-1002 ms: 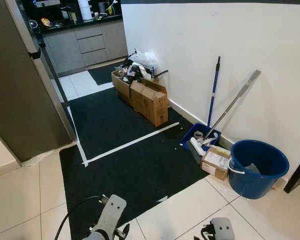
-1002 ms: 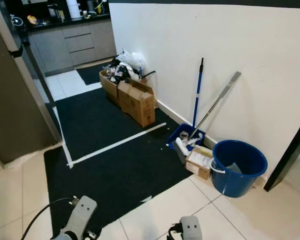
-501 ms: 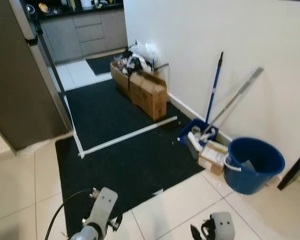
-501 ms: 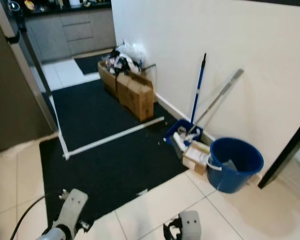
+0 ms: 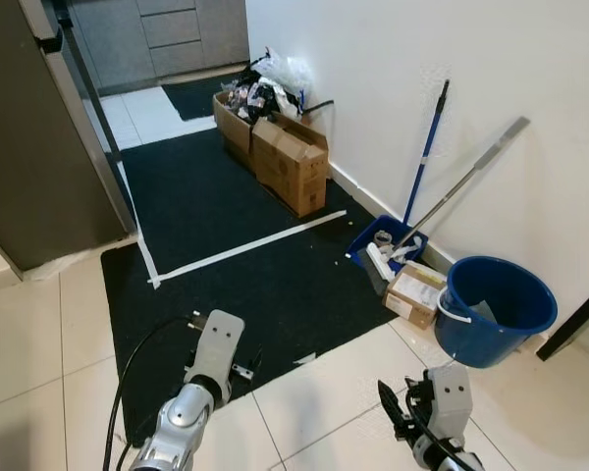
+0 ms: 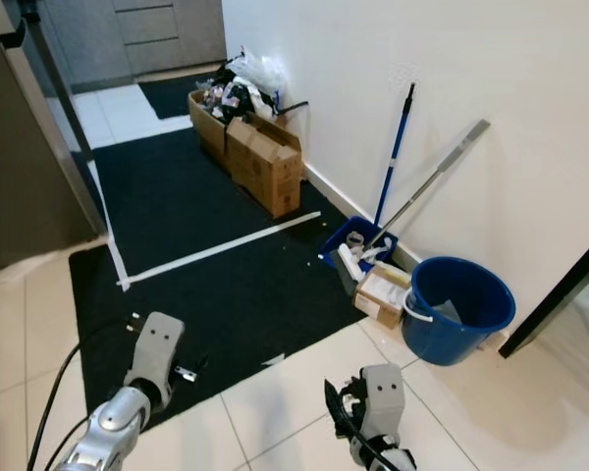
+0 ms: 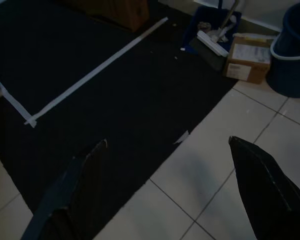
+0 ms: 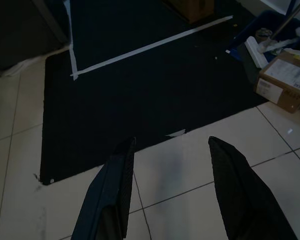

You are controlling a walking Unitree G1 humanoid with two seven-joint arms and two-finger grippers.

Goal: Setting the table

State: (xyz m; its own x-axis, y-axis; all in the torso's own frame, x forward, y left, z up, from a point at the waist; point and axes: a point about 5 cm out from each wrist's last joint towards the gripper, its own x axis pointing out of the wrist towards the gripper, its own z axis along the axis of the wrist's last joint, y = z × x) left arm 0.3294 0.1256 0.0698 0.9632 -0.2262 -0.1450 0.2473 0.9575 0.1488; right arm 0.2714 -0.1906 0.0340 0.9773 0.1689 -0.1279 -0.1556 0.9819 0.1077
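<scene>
Black mat (image 5: 245,285) underfoot, taped white. Blue bucket (image 5: 494,309), box (image 5: 415,294), mop (image 5: 424,157) by wall. Left gripper (image 7: 160,192) and right gripper (image 8: 172,192) hung low, fingers apart, empty. No tableware seen.

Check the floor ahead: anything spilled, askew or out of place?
No spill shows. Cleaning gear is crowded along the wall: a blue bucket, a small cardboard box lying tilted beside it, and a mop leaning at a slant. An open carton farther back overflows with rubbish. White tape crosses the black mat.
</scene>
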